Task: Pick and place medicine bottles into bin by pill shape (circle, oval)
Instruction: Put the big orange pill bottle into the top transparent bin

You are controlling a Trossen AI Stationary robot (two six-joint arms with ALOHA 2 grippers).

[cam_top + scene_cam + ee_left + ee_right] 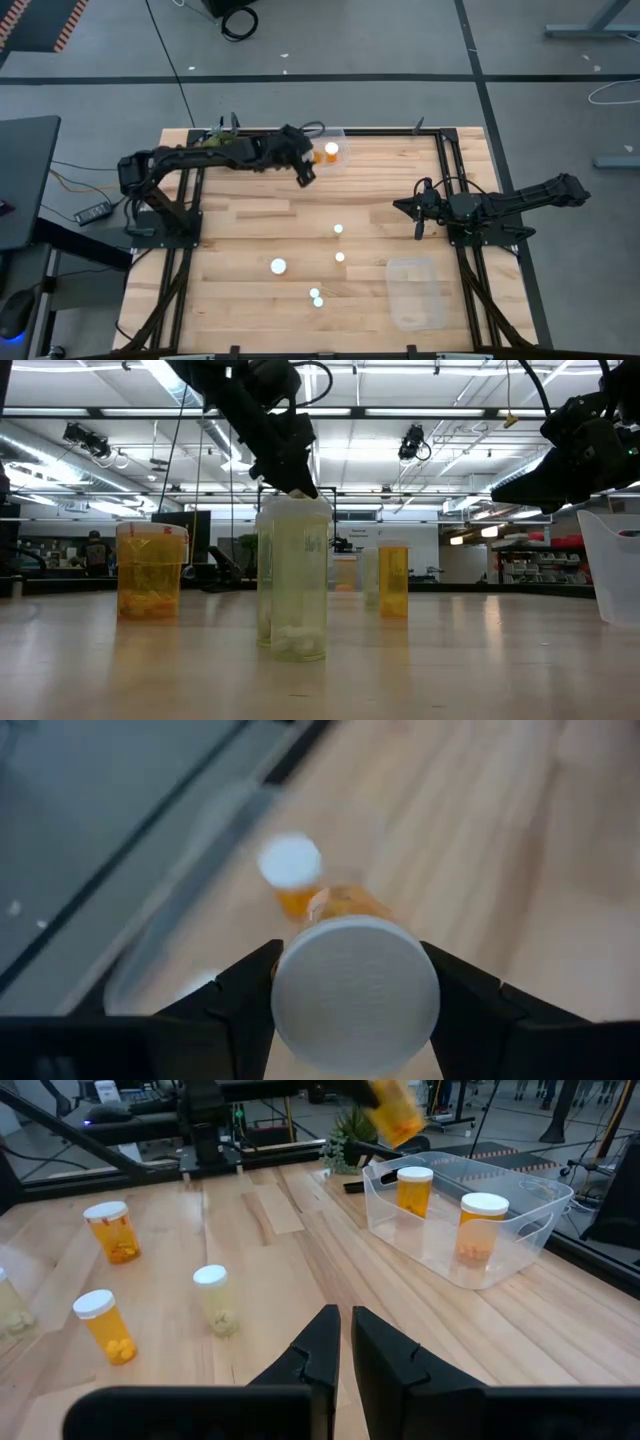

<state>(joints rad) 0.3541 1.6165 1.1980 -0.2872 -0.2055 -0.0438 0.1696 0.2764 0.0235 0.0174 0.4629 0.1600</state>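
We judge the held orange plastic medicine bottle with a round white cap [355, 995] to be light, rigid and smooth-walled, so liable to slip; best taken across the body just under the cap, as it is now. In the left wrist view it fills the lower centre, clamped between both fingers of the left claw [355, 1020], cap toward the camera.

In the high view the left claw [305, 172] sits at upper centre, just beside the clear plastic bin [330, 160] at the top edge of the pale wooden surface [240, 240]. The right wrist view shows two orange bottles [482, 1228] already standing inside that bin, at upper right.

Loose bottles [278, 266] dot the lower centre of the high view, well apart from either claw.

The right claw [418, 232] waits at centre right, fingers nearly together and empty; a second clear bin [415, 292] lies at lower right.
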